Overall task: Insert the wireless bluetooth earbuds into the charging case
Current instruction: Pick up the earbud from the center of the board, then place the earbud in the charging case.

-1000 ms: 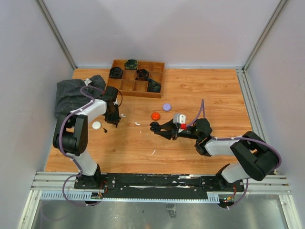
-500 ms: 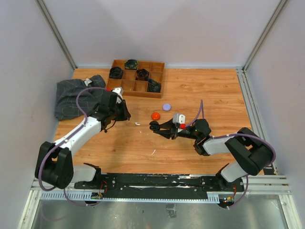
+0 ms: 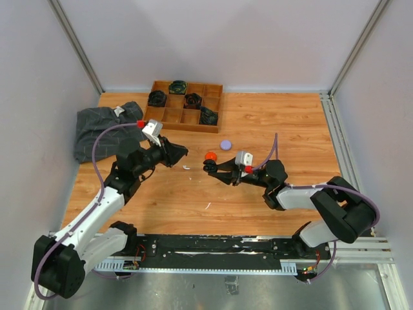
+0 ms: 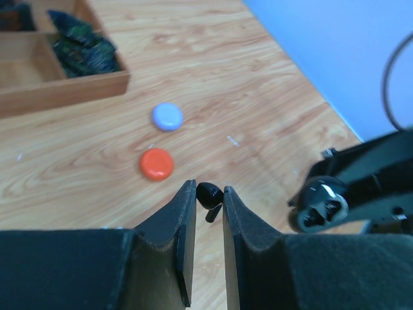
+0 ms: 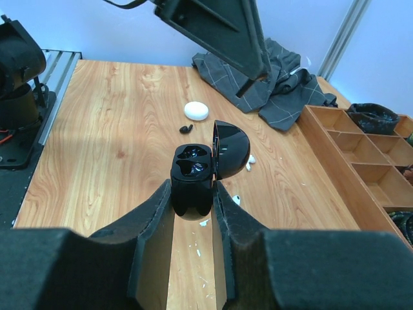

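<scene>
Wooden divided tray point(image 3: 182, 128) at the counter's point(image 3: 284, 129) far edge holds dark bundles point(image 3: 157, 98); crumpled grey checked cloth point(image 3: 97, 129) lies just beside.

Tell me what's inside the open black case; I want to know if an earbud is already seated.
Two wells show in the case, apparently empty; their dark bottoms are unclear.

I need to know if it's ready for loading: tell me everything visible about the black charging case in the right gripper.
The black charging case is a small, rounded, glossy shell, plastic by its look. Its lid stands hinged open, baring two dark wells that look empty. It hangs over the middle of the table, apparently lifted off it, clamped by its sides in the right gripper; nothing else touches it.
</scene>
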Available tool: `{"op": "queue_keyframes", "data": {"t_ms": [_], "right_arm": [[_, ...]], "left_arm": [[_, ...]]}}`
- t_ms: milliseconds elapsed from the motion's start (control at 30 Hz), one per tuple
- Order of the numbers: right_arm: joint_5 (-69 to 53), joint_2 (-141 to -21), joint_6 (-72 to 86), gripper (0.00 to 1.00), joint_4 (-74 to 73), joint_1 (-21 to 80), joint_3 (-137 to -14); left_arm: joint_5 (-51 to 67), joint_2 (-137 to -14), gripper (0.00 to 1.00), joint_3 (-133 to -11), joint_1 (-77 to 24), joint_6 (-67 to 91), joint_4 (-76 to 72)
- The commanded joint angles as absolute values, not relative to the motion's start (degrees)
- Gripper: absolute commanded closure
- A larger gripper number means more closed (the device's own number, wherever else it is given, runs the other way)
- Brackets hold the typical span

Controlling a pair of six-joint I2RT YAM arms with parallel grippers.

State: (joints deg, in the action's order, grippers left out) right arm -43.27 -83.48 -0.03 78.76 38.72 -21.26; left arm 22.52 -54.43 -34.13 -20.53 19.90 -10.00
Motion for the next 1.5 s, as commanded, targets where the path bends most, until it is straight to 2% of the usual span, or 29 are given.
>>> {"op": "queue_keyframes", "data": {"t_ms": [0,233,667,1033,1467], "right_arm": [[-40.7,-82.0,-0.9,0.99,78.9,39.5,-23.4],[-40.1,-81.3,0.7,0.99,78.6,39.6,-24.8],[-42.2,-78.4,4.0,0.99,76.6,39.6,-26.9],[-43.2,-77.4,5.3,0.99,77.3,39.6,-27.2],[-43.2,-76.7,5.8,0.99,78.3,39.6,-26.8]], "left_arm": [[30.9,-51.3,0.82,-31.5,-22.0,19.5,-21.8],[34.4,-48.2,0.82,-28.6,-25.9,20.4,-30.5],[30.9,-51.1,0.83,-27.4,-34.8,18.3,-40.7],[28.1,-54.9,0.84,-27.0,-37.0,18.1,-46.5],[26.5,-55.4,0.85,-26.0,-37.3,17.1,-46.6]]}}
